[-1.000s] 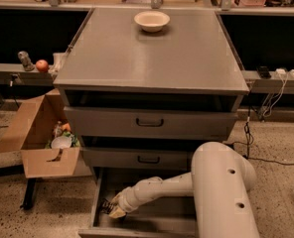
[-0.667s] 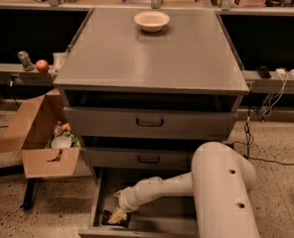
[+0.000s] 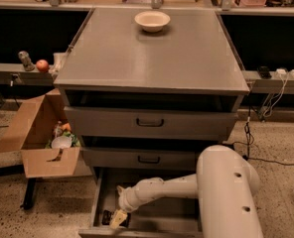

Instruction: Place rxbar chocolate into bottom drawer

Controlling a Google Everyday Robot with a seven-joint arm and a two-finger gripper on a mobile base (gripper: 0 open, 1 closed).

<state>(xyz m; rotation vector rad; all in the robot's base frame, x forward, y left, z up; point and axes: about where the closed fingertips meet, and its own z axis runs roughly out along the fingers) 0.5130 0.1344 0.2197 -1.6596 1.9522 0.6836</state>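
The bottom drawer (image 3: 152, 222) is pulled open below the two upper drawers, showing its flat grey floor. My white arm reaches down into it from the right. My gripper (image 3: 116, 219) is low over the drawer's front left corner. A small dark thing, the rxbar chocolate (image 3: 106, 217), lies on the drawer floor right beside the gripper's left side. Whether the gripper still touches it cannot be told.
A cream bowl (image 3: 152, 20) stands at the back of the cabinet top (image 3: 152, 58). The two upper drawers (image 3: 149, 123) with black handles are shut. An open cardboard box (image 3: 40, 138) with items sits left of the cabinet. An apple (image 3: 42, 65) rests on the left shelf.
My gripper has opened fully and stayed in about the same place. The dark bar now shows on the drawer floor beside it.
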